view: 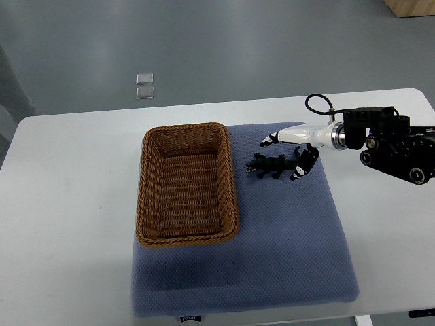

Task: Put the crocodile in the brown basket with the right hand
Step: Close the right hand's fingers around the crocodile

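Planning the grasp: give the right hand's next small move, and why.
Probably close the right hand on the crocodile: its spread fingers sit by the tail end, holding nothing, and the toy lies on the blue mat, outside the brown basket.

A white bench (pixel 68 204) with rounded corners stood on a smooth grey floor (pixel 204 41) (dull sheen, soft light). Two small pale squares (pixel 145 85) lay on the floor beyond it; a wooden corner (pixel 411 7) showed top right.
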